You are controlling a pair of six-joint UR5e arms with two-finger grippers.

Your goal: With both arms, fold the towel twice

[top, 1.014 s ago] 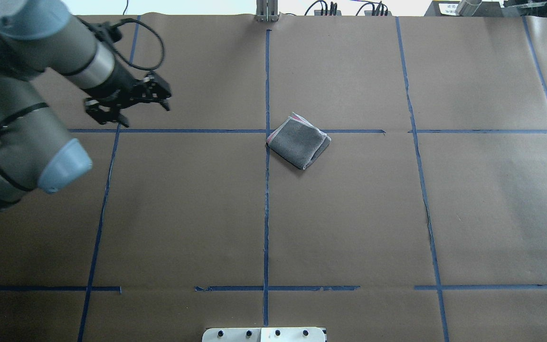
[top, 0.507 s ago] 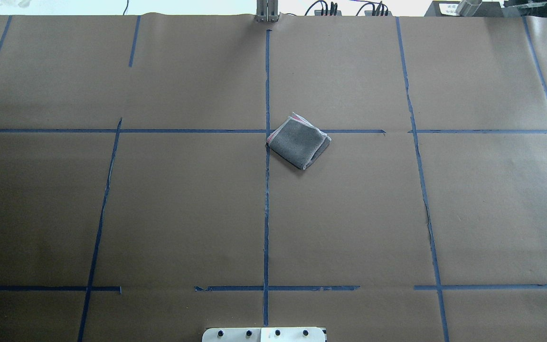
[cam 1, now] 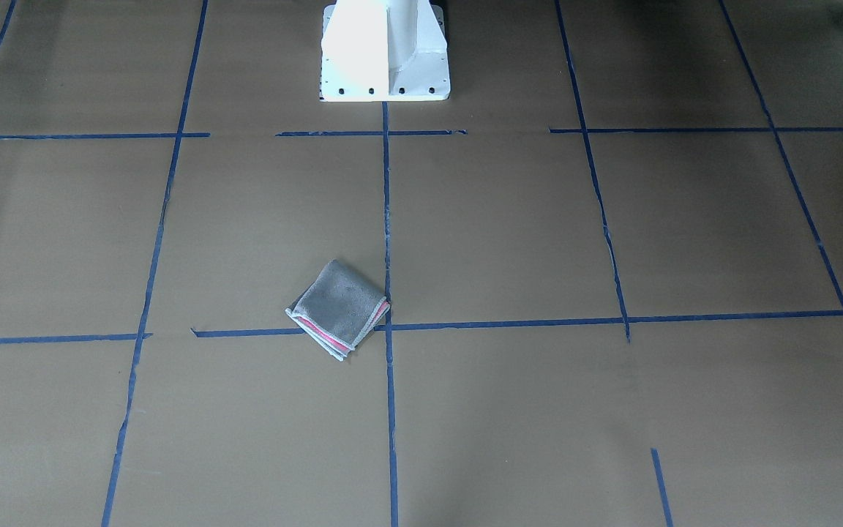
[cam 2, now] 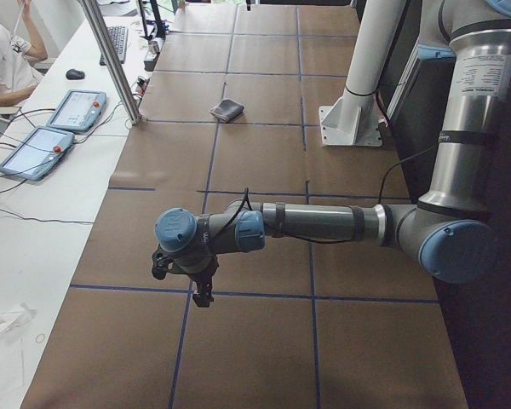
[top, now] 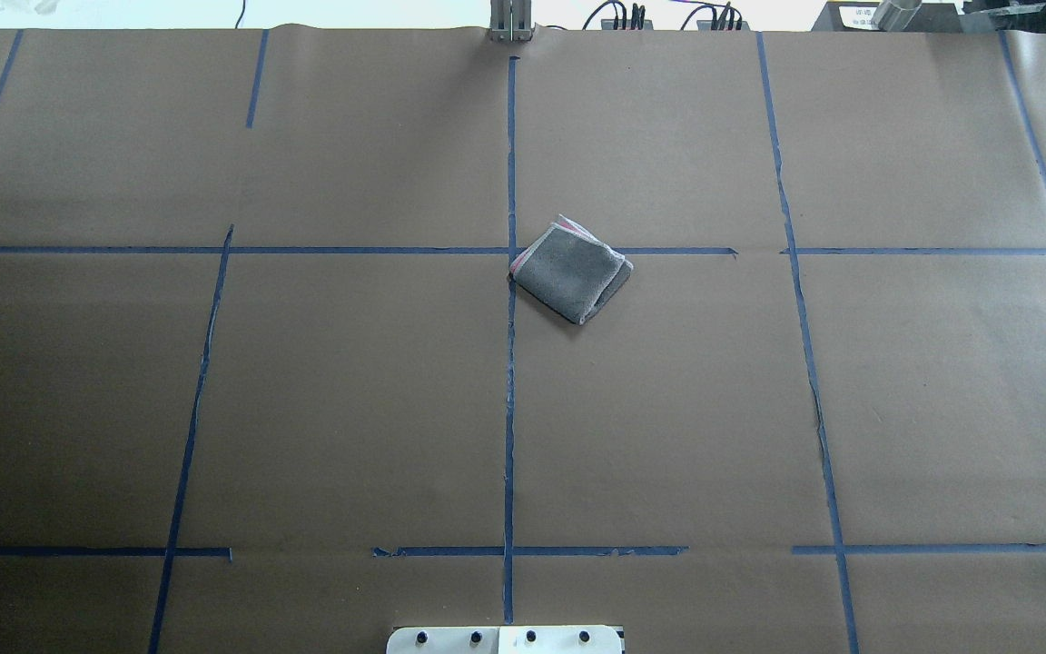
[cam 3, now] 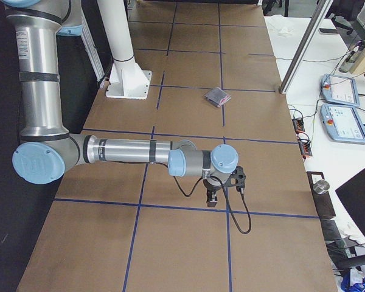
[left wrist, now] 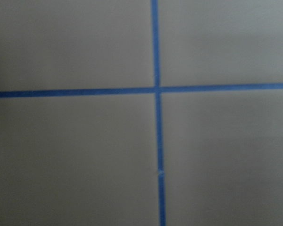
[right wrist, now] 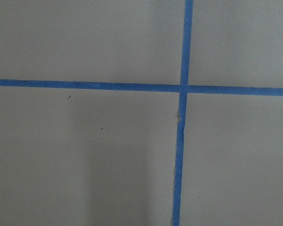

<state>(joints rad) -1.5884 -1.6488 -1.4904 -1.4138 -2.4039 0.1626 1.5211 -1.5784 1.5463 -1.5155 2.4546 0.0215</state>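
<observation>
Just above centre of the overhead view the folded towel [top: 571, 271] lies on the table [top: 305, 409], well apart from the left gripper [cam 2: 203, 296] and right gripper [cam 3: 210, 197], neither clearly nearer, and whether they are clenched or released I cannot tell.

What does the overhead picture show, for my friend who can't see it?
A small folded towel, grey side up with a pink edge peeking out, lies near the middle of a brown table marked with blue tape lines.
</observation>
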